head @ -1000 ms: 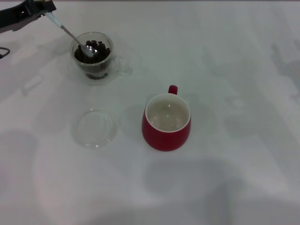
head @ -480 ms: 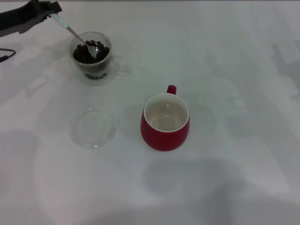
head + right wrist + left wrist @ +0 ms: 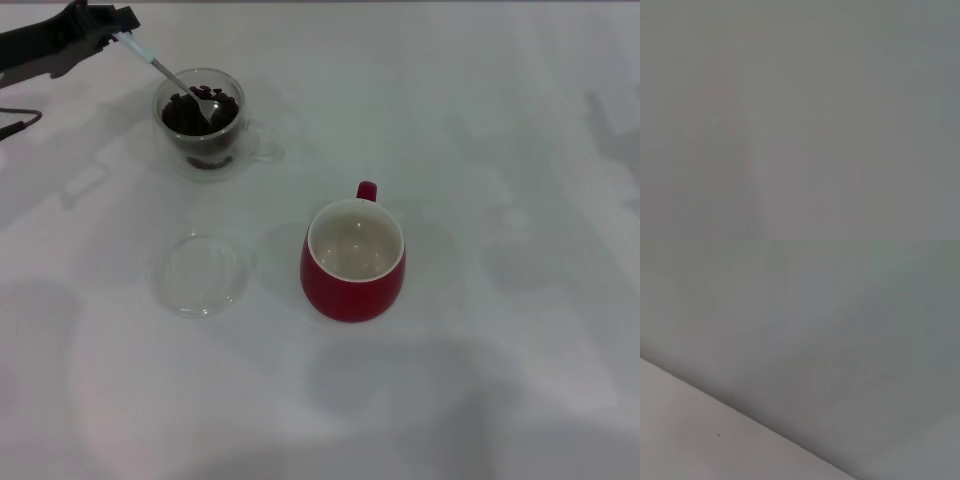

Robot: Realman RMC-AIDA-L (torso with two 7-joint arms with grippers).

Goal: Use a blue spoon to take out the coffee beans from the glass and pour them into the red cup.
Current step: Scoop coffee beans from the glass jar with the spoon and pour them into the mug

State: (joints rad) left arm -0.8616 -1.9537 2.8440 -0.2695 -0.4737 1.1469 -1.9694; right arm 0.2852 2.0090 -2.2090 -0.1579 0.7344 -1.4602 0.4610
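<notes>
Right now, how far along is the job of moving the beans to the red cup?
Early stage. The left end effector holds the blue spoon, its bowl down among the coffee beans in the glass. The red cup looks empty, so lifting, carrying and pouring remain.

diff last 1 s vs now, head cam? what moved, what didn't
The left gripper drifted slightly toward the robot's right, still clamped on the blue spoon. The spoon's bowl shifted across the coffee beans toward the far side of the glass, still with no beans on it. Nothing grabbed or released. The red cup, clear dish and glass stayed essentially put. The right gripper is out of view.
</notes>
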